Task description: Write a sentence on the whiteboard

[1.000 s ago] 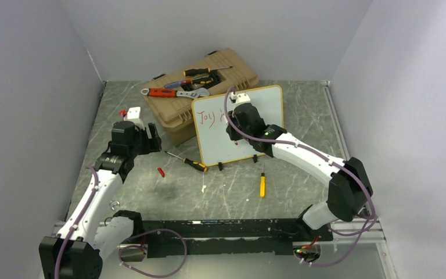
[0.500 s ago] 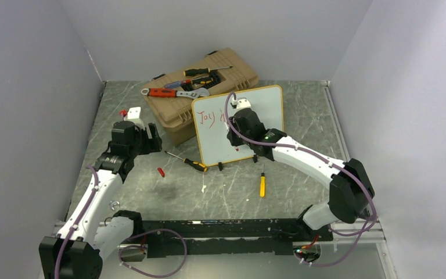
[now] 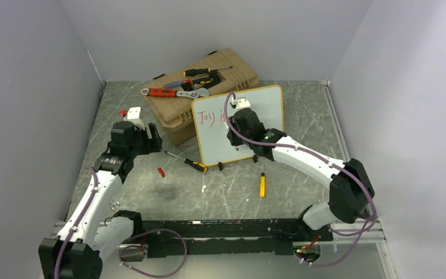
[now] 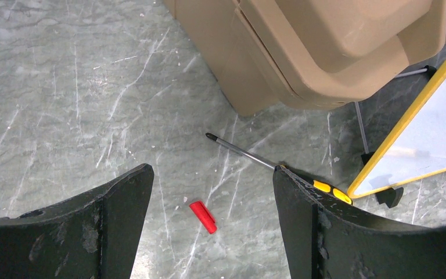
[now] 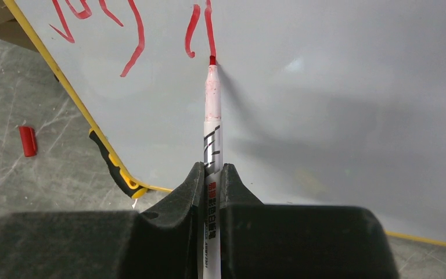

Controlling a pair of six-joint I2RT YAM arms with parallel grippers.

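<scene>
Right gripper (image 5: 212, 174) clamped on red marker (image 5: 211, 133), tip touching whiteboard (image 5: 337, 87), likely mid-stroke.
Whiteboard stands centre of top view, beside the tan toolbox (image 3: 209, 81); sentence (image 3: 208, 118) at its upper left, barely begun. Left gripper (image 4: 209, 186) fingers wide apart, empty. Stroke wants light, even tip pressure; board could tip.

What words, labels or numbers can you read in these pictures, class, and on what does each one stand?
"Joy": red handwriting on the whiteboard; the strokes after it form no readable word yet.
Printed marks on the marker barrel: too blurred to read.
No other text shows.
</scene>
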